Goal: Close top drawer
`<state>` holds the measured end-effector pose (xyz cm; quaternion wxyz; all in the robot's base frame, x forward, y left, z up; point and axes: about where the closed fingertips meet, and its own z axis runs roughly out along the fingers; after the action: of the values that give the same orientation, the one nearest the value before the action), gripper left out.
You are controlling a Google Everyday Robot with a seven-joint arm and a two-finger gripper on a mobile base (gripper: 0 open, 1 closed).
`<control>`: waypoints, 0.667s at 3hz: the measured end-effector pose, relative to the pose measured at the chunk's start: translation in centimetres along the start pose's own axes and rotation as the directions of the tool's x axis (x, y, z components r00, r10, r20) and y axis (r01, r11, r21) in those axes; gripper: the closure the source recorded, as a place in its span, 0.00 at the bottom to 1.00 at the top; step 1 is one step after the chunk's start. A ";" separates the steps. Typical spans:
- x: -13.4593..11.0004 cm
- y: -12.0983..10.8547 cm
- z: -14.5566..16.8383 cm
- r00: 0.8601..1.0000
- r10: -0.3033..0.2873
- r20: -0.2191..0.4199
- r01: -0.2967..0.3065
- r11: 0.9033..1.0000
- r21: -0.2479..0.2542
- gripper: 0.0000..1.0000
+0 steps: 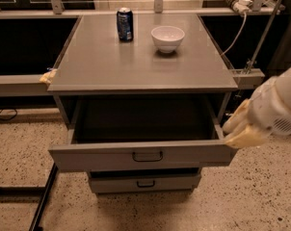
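Note:
The top drawer (102, 159) is pulled well out of the grey cabinet. Its front panel is wide and grey, with a dark loop handle (147, 156) at the centre and a dark inside. My gripper (235, 131) is cream-coloured and sits on the end of a white arm that comes in from the right. It is at the drawer's right front corner, touching it or very close to it.
A blue can (125, 25) and a white bowl (167, 38) stand on the cabinet top (136, 71). A lower, narrower drawer (144, 183) sticks out slightly under the top one. A black bar (44, 196) lies on the speckled floor at the left. A cable (237, 28) hangs at the right.

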<state>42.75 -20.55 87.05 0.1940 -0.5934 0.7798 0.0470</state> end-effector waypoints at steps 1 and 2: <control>1.9 1.3 9.1 0.983 0.090 0.161 -0.075 0.992 -0.098 0.87; 2.2 0.4 11.8 0.970 0.129 0.204 -0.108 0.988 -0.110 1.00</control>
<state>44.79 -18.86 75.37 0.2430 -0.5462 0.7856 0.1596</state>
